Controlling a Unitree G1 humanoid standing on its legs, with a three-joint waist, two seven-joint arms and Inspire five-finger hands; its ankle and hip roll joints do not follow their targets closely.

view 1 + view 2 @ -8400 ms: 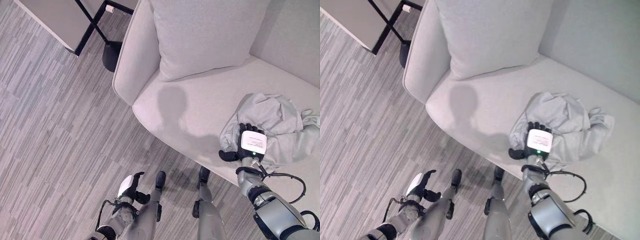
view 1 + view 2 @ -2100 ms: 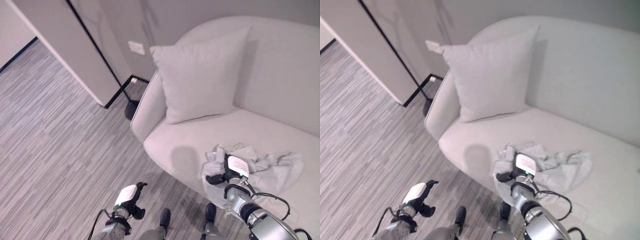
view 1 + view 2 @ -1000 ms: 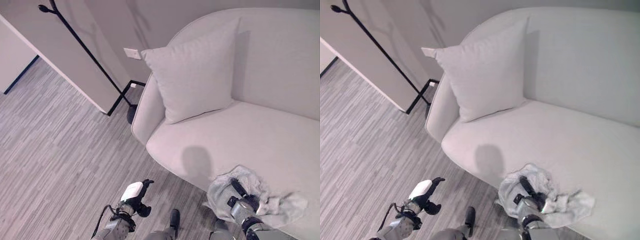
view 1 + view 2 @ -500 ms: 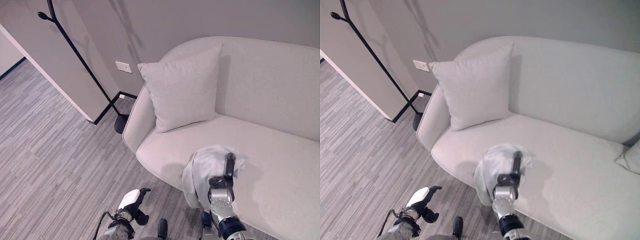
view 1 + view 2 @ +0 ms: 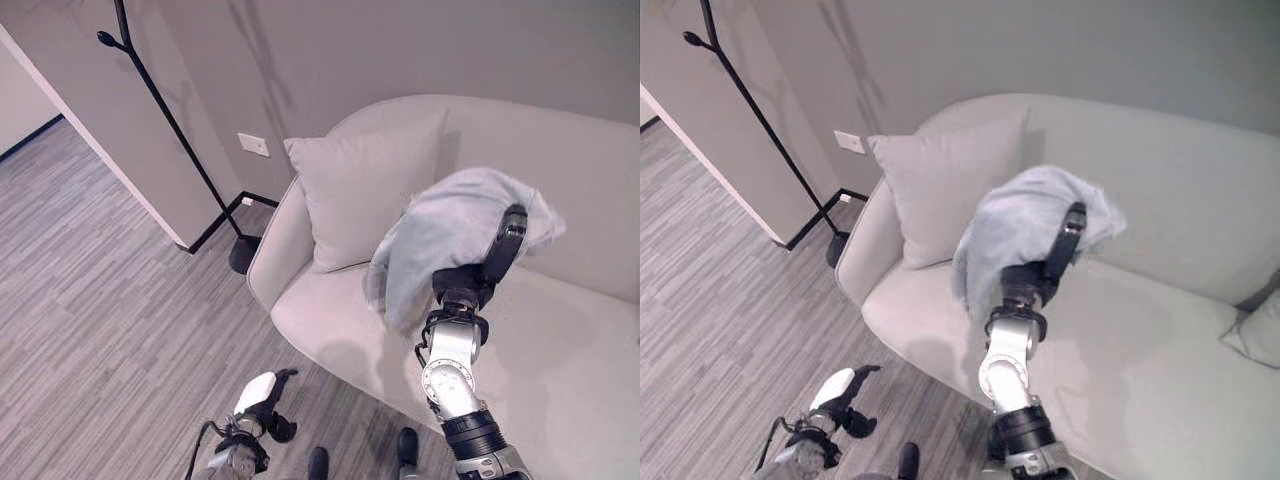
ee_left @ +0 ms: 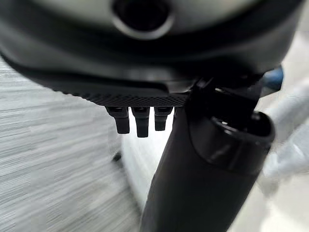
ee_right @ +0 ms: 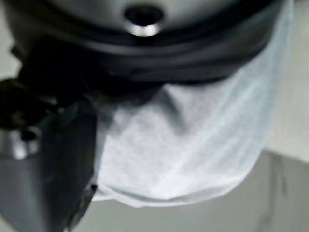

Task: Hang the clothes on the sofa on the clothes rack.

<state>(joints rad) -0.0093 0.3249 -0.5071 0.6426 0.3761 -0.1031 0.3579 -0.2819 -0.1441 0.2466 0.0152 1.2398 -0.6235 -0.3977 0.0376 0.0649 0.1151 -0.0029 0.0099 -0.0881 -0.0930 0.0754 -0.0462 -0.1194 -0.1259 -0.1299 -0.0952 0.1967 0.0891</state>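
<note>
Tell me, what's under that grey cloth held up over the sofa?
The robot's right hand is under the grey cloth, raised above the sofa. The cloth drapes over it, so its fingers are mostly covered. A pillow shows behind the cloth.

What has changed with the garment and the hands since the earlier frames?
The right robot hand has lifted the grey garment off the sofa seat and holds it raised in front of the backrest. The left robot hand stayed low and idle; the pillow and clothes rack are unmoved.

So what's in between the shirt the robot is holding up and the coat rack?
In the left eye view, the pillow and the sofa arm lie between the shirt in the right hand and the coat rack.
</note>
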